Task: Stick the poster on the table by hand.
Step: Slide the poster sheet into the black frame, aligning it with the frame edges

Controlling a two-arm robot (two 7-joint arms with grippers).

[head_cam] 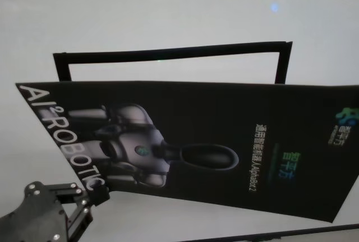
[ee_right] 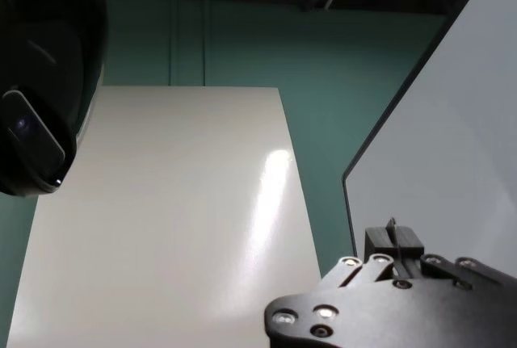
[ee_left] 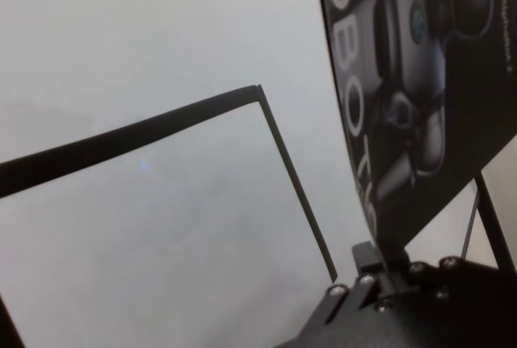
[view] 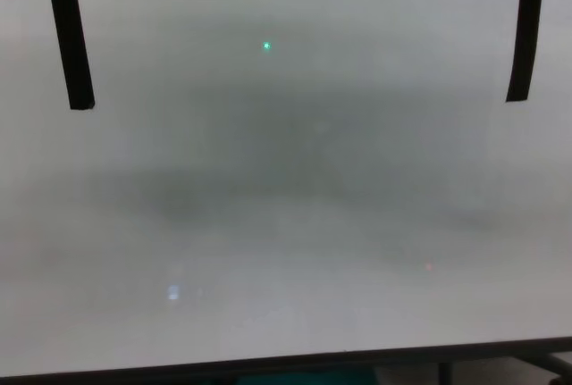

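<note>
Poster (head_cam: 224, 141) position, head view: the black sheet spans most of the table (head_cam: 168, 12), tilted, with its near-left corner pinched in the left gripper (head_cam: 100, 192) at the near left. Behind the poster, black tape strips (head_cam: 168, 54) form a frame outline on the table, its far side and both far corners showing above the poster's far edge. The right gripper is outside this view.

Left wrist view: the left gripper (ee_left: 373, 257) has its fingers closed on the poster (ee_left: 420, 81) at its corner, beside the white lettering. The poster stands clear of the table (ee_left: 161, 219) here; tape strips (ee_left: 145, 130) lie on the table beside it.

Right wrist view: the right gripper (ee_right: 393, 243) appears with its fingers together and nothing visible between them, next to the table's edge (ee_right: 388, 122). A white panel (ee_right: 178, 219) lies beyond.

Chest view: two tape strips (view: 71, 37) lie on the table (view: 286, 224), one at far left and one at far right.
</note>
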